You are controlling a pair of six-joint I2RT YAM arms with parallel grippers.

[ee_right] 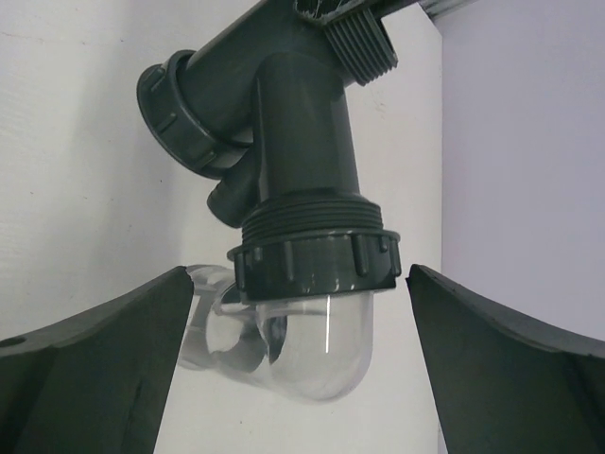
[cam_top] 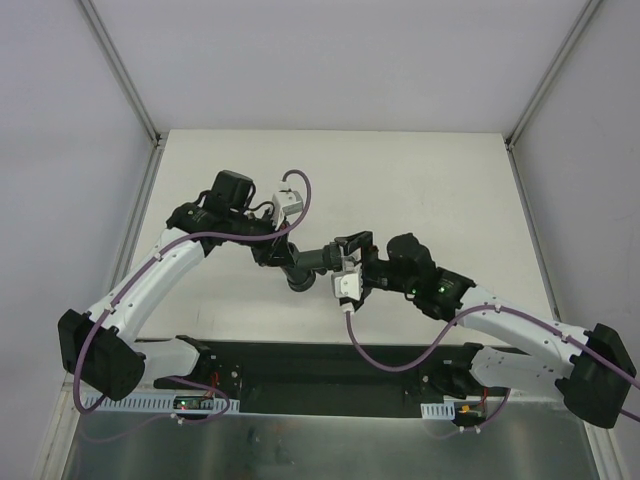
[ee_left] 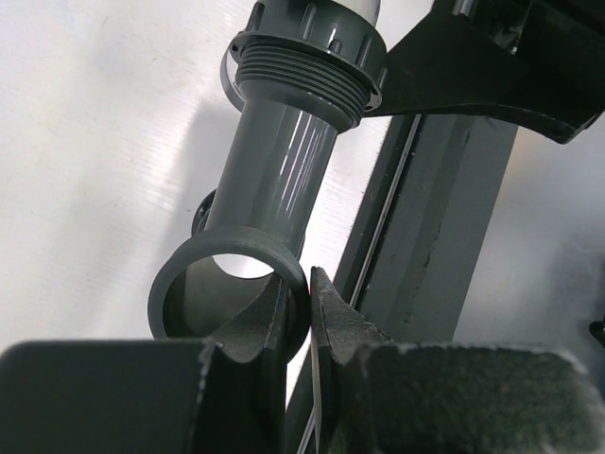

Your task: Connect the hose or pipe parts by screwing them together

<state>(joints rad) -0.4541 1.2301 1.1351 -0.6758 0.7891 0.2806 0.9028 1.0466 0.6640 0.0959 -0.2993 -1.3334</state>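
The dark grey branched pipe fitting (cam_top: 308, 264) hangs above the table's middle between the two arms. My left gripper (ee_left: 310, 301) is shut on the wall of its open socket (ee_left: 180, 284), one finger inside the rim and one outside. On the fitting's other end sits a ribbed grey nut (ee_right: 317, 265), and a clear rounded connector (ee_right: 317, 350) hangs under it. My right gripper (ee_right: 298, 284) is open. Its fingers (ee_right: 104, 359) stand on either side of the nut and the clear connector without touching them. From above, the right gripper (cam_top: 342, 262) faces the left gripper (cam_top: 282, 260).
The white table (cam_top: 430, 190) is bounded by grey frame posts at its back corners (cam_top: 155, 135). A black strip (cam_top: 320, 365) runs along the near edge between the arm bases. Purple cables (cam_top: 300, 195) loop off both wrists.
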